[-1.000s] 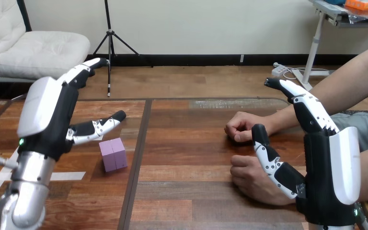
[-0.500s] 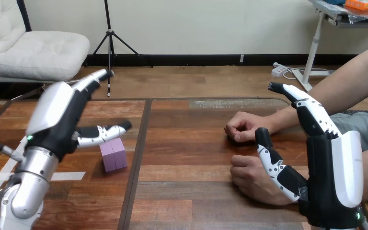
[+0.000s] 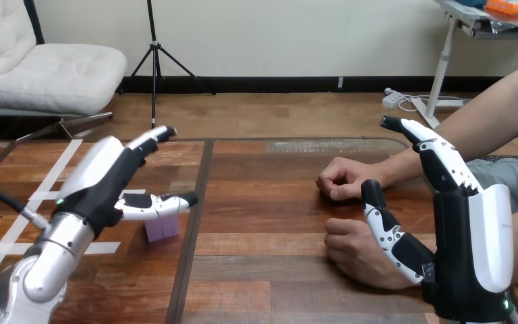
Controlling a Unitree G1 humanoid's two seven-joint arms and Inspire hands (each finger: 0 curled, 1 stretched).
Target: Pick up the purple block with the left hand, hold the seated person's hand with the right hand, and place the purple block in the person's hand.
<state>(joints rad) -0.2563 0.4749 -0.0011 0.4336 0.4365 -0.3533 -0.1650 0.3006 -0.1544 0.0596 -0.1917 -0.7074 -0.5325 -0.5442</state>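
Note:
A purple block (image 3: 162, 225) lies on the wooden table (image 3: 270, 202) left of its dark seam, partly hidden behind my thumb. My left hand (image 3: 104, 179) hovers over it, open, with straight fingers pointing away and the thumb stretched across the block's near top. My right hand (image 3: 469, 236) stands upright at the right, open, its thumb held in the air in front of the person's nearer hand (image 3: 356, 251). That hand rests as a loose fist on the table. The person's farther hand (image 3: 340, 179) also rests curled on the table.
White tape lines (image 3: 20, 223) mark the table's left part. A dark seam (image 3: 195, 216) runs front to back beside the block. The person's forearms come in from the right edge.
My left hand has dropped lower and moved right and forward, so its thumb now covers the block's top. My right hand has barely shifted. The person's hands and the block have stayed put.

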